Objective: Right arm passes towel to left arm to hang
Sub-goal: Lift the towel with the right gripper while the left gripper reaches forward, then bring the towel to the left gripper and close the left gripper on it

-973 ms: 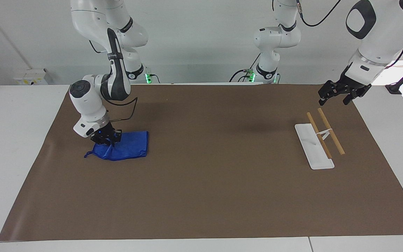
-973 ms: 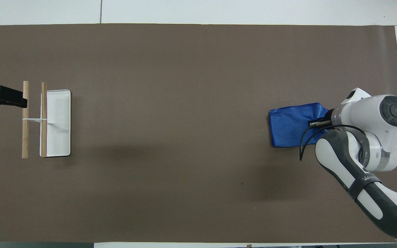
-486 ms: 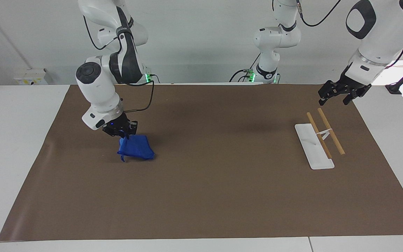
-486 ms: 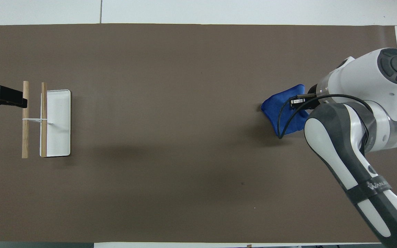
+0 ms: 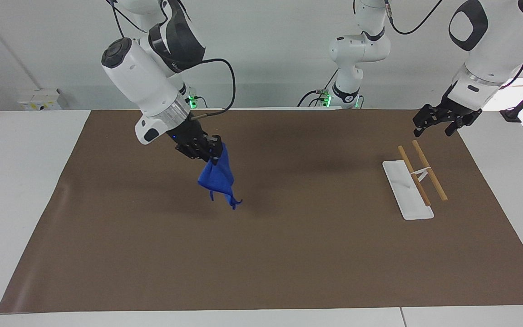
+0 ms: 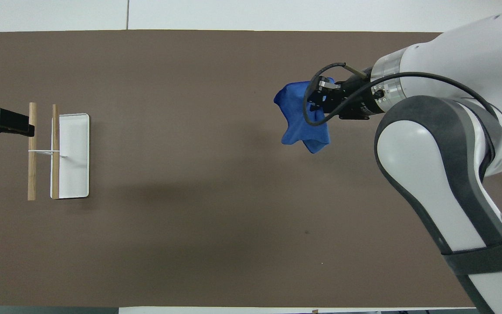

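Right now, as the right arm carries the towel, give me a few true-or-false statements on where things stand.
1. The right hand holds the blue towel clear of the brown mat. True.
2. The towel is draped over the wooden-rail rack. False: the rack is bare, and the towel hangs from the right hand.
3. The left hand hovers by the rack at its own end of the table. True.
4. Both hands grip the towel. False: only the right hand does.

A lab: white robot arms (image 5: pixel 357 50) behind a paper-covered table (image 5: pixel 288 254).
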Controlling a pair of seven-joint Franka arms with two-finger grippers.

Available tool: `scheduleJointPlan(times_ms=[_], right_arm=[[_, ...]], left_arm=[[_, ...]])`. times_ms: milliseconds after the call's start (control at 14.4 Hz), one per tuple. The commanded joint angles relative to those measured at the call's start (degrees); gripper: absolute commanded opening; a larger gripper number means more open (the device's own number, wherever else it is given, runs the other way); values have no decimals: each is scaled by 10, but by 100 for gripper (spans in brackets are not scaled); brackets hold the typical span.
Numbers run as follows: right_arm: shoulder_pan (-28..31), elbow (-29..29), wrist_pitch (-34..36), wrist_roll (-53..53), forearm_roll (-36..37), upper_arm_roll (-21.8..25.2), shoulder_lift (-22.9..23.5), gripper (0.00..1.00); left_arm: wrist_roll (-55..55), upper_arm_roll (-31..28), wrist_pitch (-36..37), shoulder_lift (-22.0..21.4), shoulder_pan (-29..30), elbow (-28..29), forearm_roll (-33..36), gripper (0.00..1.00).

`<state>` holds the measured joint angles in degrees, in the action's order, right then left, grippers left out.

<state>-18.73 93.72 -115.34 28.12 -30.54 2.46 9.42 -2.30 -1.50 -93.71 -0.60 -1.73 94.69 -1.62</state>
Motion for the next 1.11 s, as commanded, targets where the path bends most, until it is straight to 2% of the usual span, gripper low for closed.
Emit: scheduleJointPlan(times_ms=[0,208,486,695,903,1042], right_arm=[[-38,-23,-74,94,-67,1,26,0],[-93,-8,-184,205,-114,1,38,0],[-135,0,-297,299,-260,1,41,0],[-173,-3,-378,363,-319,1,46,0],[-187,-9,-387,410,-372,1,46,0],[-199,-9,-389,416,-378,1,46,0]], left_arm=[[-2,1,-1,-6,3,2,10,100],[3,3,0,-6,1,2,9,100],[49,4,-9,-14,-6,24,-11,100],[185,4,-32,-18,-29,51,-65,100],[372,4,-82,-38,-59,103,-136,100],[473,4,-105,-48,-98,125,-144,100]])
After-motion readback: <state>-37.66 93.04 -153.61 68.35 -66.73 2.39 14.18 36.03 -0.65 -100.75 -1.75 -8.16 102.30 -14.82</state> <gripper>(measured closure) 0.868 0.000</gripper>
